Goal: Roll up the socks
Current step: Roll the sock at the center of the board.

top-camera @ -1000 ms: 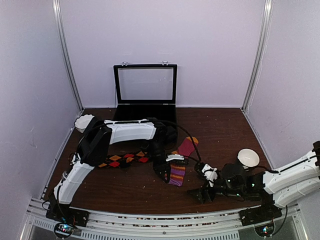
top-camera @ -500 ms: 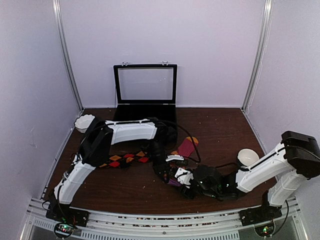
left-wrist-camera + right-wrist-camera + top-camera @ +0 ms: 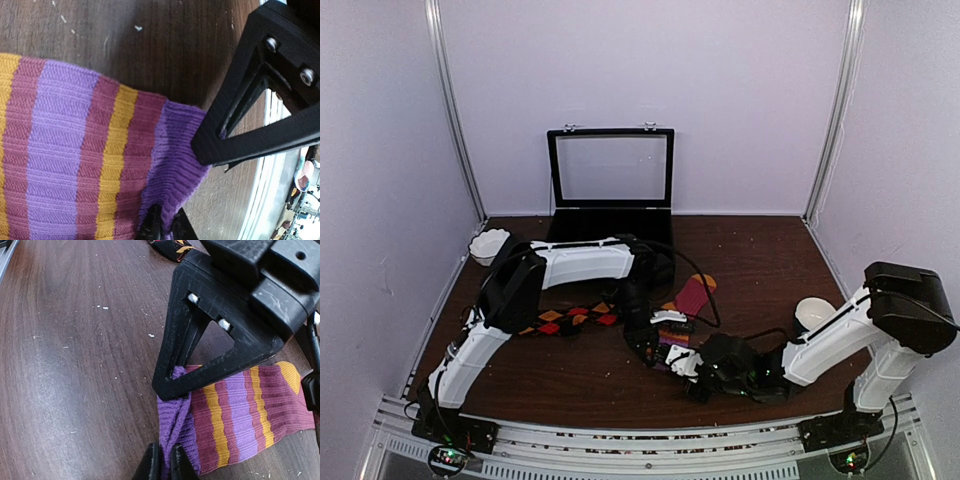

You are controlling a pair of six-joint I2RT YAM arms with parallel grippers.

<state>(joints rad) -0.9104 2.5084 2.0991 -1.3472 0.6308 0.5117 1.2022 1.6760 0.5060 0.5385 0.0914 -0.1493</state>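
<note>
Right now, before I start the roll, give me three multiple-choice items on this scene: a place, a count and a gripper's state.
1. Where does the argyle sock lie?
A. beneath the left arm, left of the striped sock
B. on top of the striped sock
C. at the far right corner

2. How many white bowls are there?
A. one
B. two
C. three

3. What is the right gripper doing?
A. hanging open
B. pinching the striped sock's purple cuff
C. pinching the argyle sock

Answers:
1 A: its diamonds show under that arm.
2 B: one far left, one on the right.
3 B: it is closed on the cuff.
</note>
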